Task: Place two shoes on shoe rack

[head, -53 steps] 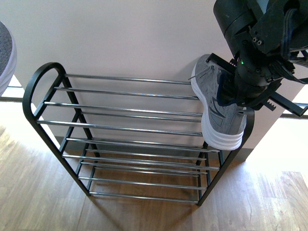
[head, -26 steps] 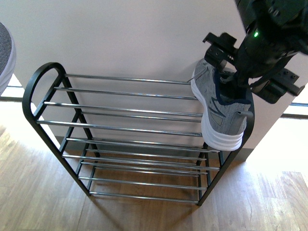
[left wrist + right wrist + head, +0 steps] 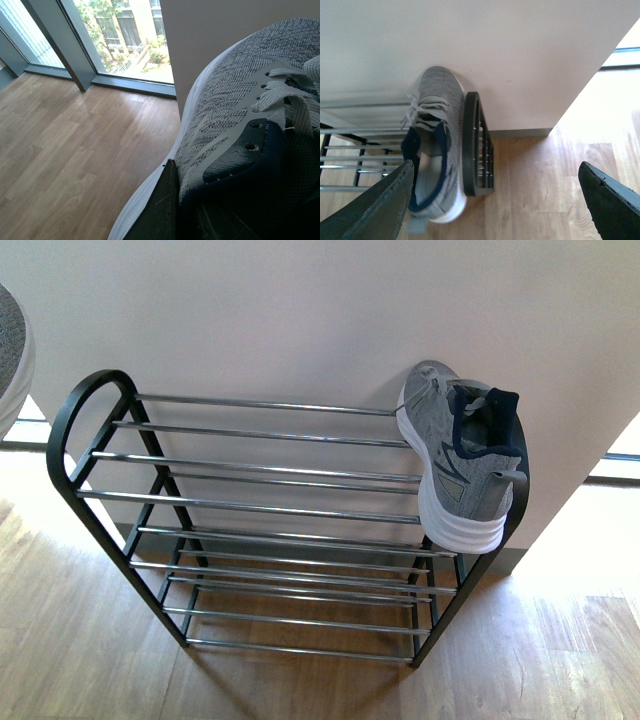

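Observation:
The shoe rack (image 3: 250,475), black-framed with chrome bars, stands against a white wall. One grey sneaker (image 3: 462,465) lies at the right end of its top tier, toe to the wall and heel overhanging the front bar. From above, my open right gripper (image 3: 495,200) looks down on this sneaker (image 3: 437,145) and the rack's end frame (image 3: 477,145); nothing is between its fingers (image 3: 375,210). The other grey sneaker (image 3: 235,120) fills the left wrist view, with my left gripper (image 3: 190,210) shut on its collar. A sliver of it (image 3: 12,355) shows at the front view's left edge.
Wooden floor (image 3: 80,640) surrounds the rack. The white wall (image 3: 300,310) ends in a corner just right of the rack, with a bright window strip (image 3: 620,468) beyond. Floor-to-ceiling windows (image 3: 100,35) show in the left wrist view.
My right arm has lifted away from the sneaker on the rack and left the front view. That sneaker stays where it was.

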